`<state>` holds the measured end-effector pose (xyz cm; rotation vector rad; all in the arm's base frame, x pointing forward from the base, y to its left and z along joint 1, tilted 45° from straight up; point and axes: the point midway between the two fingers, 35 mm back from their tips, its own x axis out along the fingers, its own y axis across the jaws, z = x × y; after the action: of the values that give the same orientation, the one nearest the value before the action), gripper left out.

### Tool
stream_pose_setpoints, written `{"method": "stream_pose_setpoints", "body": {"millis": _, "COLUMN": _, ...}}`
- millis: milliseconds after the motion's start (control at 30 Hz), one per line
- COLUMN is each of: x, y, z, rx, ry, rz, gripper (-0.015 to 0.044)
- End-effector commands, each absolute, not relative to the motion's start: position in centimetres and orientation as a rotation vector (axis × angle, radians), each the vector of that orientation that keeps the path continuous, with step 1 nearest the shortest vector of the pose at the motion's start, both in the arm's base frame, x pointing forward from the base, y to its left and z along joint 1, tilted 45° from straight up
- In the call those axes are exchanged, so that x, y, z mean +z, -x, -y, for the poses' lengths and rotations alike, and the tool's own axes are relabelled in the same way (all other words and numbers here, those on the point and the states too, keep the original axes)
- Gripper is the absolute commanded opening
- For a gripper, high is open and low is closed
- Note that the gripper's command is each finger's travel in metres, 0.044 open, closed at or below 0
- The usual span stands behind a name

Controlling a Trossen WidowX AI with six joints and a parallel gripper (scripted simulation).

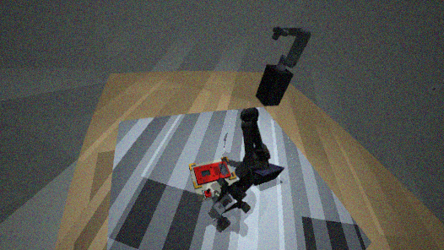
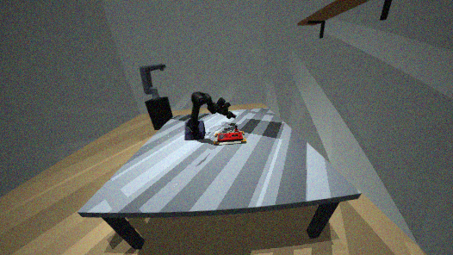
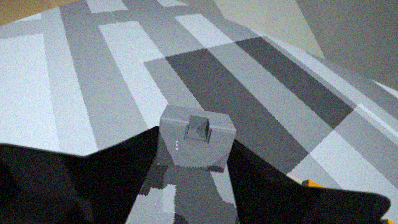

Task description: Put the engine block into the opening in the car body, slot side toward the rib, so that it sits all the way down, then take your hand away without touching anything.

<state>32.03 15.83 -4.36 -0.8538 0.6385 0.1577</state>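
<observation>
Block sits pinched between the two black fingers of the end effector, up above the bench. Close by is the red car. Far back, another arm stands on a black box.

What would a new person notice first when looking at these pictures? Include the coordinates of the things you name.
Most striking is the bright red panel (image 1: 205,173) (image 2: 230,137) with yellow corners, on the striped table (image 1: 169,131) (image 2: 185,185) (image 3: 120,105). Next comes the black arm (image 1: 251,139) (image 2: 196,108) beside it. In the wrist view, the gripper (image 3: 194,137) holds a grey block (image 3: 172,135) between dark fingers.
</observation>
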Motion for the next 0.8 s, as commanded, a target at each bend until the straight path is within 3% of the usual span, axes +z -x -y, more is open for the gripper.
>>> {"method": "stream_pose_setpoints", "body": {"millis": 0, "x": -5.0, "y": -31.9, "z": -15.3, "rx": 0.166, "ry": 0.861, "rz": -0.637, "gripper": 0.0}}
{"method": "stream_pose_setpoints", "body": {"millis": 767, "x": -7.2, "y": -32.0, "z": -13.2, "rx": 0.166, "ry": 0.863, "rz": -0.637, "gripper": 0.0}}
